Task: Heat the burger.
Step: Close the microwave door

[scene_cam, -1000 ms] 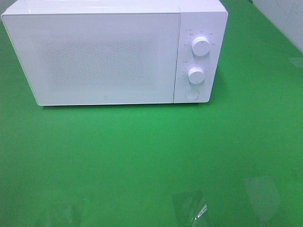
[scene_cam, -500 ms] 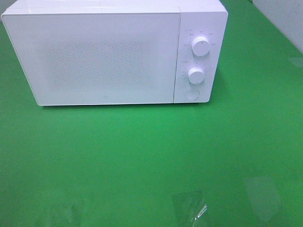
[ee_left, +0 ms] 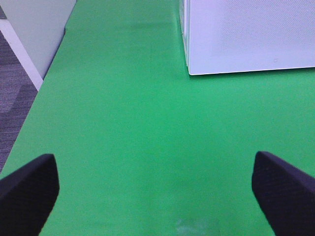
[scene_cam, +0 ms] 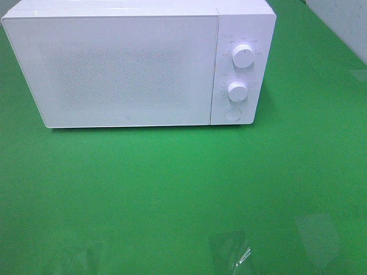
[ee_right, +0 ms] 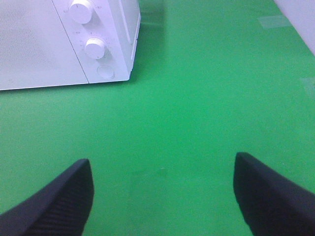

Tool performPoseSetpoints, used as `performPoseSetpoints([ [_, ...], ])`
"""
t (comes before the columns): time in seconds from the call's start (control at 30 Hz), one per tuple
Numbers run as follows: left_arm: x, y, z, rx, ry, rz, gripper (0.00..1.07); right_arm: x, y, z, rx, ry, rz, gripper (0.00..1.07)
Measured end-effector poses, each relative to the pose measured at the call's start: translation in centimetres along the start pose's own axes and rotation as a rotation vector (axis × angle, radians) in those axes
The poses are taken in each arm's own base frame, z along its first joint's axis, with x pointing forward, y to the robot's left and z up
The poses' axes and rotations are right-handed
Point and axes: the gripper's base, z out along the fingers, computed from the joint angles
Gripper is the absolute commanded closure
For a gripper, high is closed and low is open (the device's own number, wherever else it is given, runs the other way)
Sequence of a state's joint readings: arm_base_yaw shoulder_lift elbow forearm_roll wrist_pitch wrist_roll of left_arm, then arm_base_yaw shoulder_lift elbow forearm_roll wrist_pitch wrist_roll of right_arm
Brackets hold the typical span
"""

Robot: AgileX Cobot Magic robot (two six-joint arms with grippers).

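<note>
Closest to me, the left gripper (ee_left: 152, 167) is hanging over the green table (scene_cam: 172, 183) with its two black fingers (ee_left: 29, 191) spread wide at the edges of its wrist view. Nothing is sitting between them. The right gripper (ee_right: 162, 164) is doing the same on its side, jaws parted with only bare green cloth showing in the gap. I am not catching either arm in the high camera.

Along the near edge of the table, the high view is showing me three patches of clear film (scene_cam: 229, 249) lying flat on the cloth, well apart from each other.

Farther back, the white microwave (scene_cam: 126, 69) is standing at the far side of the table, left of centre. Its door (scene_cam: 114, 74) is sitting shut and flush with the control panel. On that panel I am reading an upper knob (scene_cam: 243, 56), a lower knob (scene_cam: 237, 90) under it and a round button (scene_cam: 231, 114) at the bottom. The right wrist view is looking toward this panel end, the left wrist view toward the opposite front corner.

I cannot tell where the burger is: none of my three views is showing it, and the frosted door is giving nothing away.
</note>
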State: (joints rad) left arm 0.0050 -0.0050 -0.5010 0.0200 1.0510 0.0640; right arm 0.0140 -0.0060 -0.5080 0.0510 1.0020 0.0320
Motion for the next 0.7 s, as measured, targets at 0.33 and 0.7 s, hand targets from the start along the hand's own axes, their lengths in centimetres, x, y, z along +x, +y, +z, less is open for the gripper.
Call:
performPoseSetpoints([
  [0.33,0.0,0.0,0.0,0.0,0.0,0.0,0.06,0.0,0.0,0.0,0.0,0.0,0.0,0.31],
  [0.7,0.0,0.0,0.0,0.0,0.0,0.0,0.06,0.0,0.0,0.0,0.0,0.0,0.0,0.31],
])
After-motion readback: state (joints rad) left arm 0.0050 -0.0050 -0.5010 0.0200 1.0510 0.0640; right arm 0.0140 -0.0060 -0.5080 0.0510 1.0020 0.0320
